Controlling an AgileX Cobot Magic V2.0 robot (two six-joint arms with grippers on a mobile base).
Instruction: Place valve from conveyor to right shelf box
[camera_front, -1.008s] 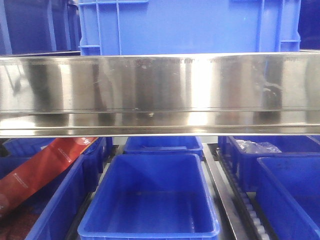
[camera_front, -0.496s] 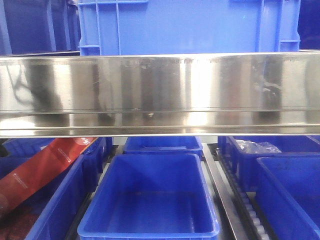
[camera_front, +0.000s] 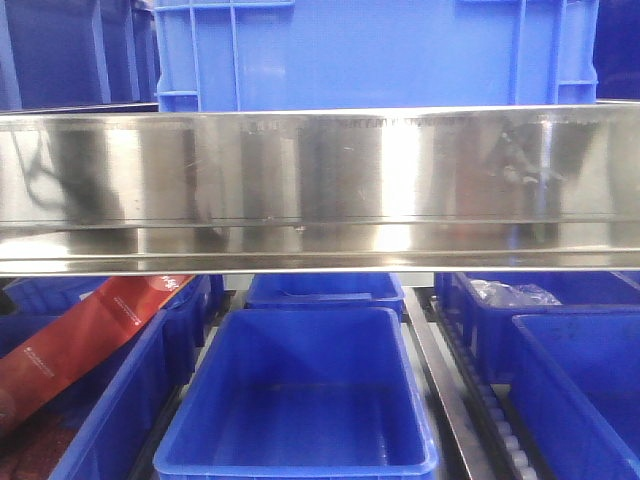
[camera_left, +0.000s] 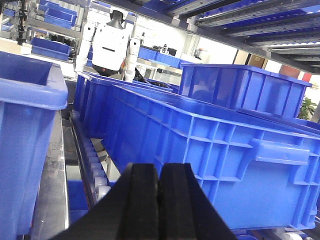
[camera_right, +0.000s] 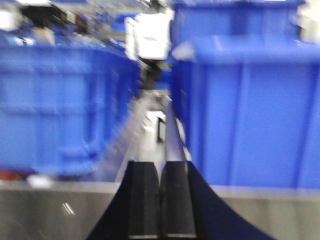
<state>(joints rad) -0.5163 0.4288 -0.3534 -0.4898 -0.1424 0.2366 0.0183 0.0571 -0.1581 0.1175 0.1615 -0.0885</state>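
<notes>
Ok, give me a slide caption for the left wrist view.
Closed left gripper faces a long blue crate beside a roller rail.

My left pincer (camera_left: 159, 200) sits pressed closed, empty, at the bottom. Ahead runs a long blue crate (camera_left: 210, 150) beside a roller track (camera_left: 92, 162); a white humanoid robot (camera_left: 111, 42) stands beyond.

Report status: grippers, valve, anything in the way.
Left gripper shut, empty. Right gripper shut, empty. Valve not in view; conveyor in view. Steel shelf rail spans front view above blue bins.
</notes>
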